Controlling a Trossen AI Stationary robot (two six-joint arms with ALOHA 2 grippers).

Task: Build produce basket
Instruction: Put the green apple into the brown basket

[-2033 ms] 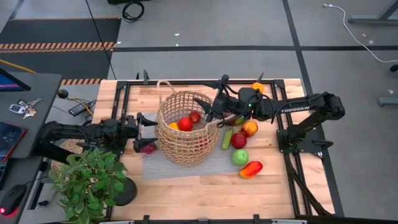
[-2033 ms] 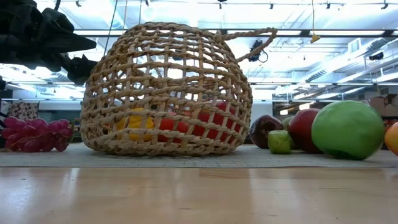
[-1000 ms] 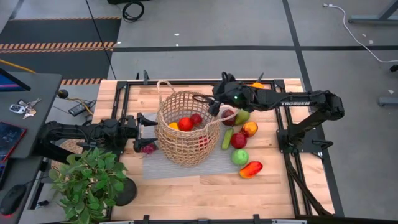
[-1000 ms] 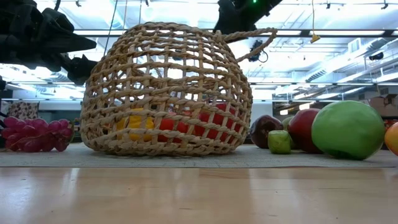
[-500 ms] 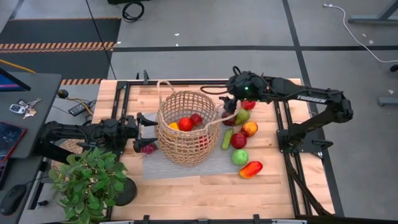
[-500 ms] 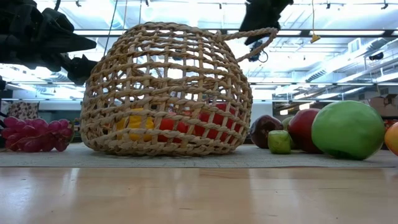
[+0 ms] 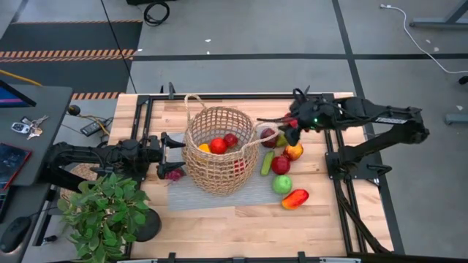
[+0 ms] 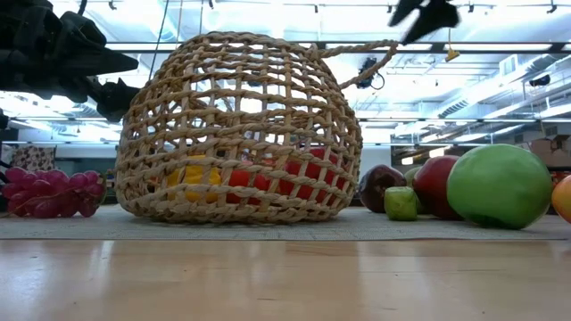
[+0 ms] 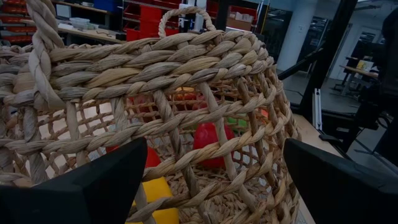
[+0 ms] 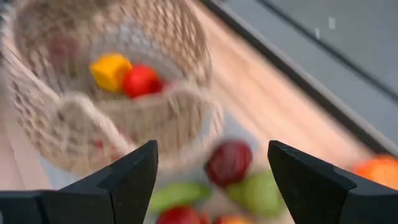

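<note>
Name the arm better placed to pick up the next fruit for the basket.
Right. Its gripper hangs open and empty over the loose fruit beside the basket; the left gripper sits against the basket's other side.

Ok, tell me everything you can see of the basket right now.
The basket is round, tan open-weave wicker with two thin loop handles. It stands upright on a grey mat mid-table, holding red and yellow produce. The open left gripper sits at its side; the pictures do not show whether it touches. No fruit outside visibly touches it.
</note>
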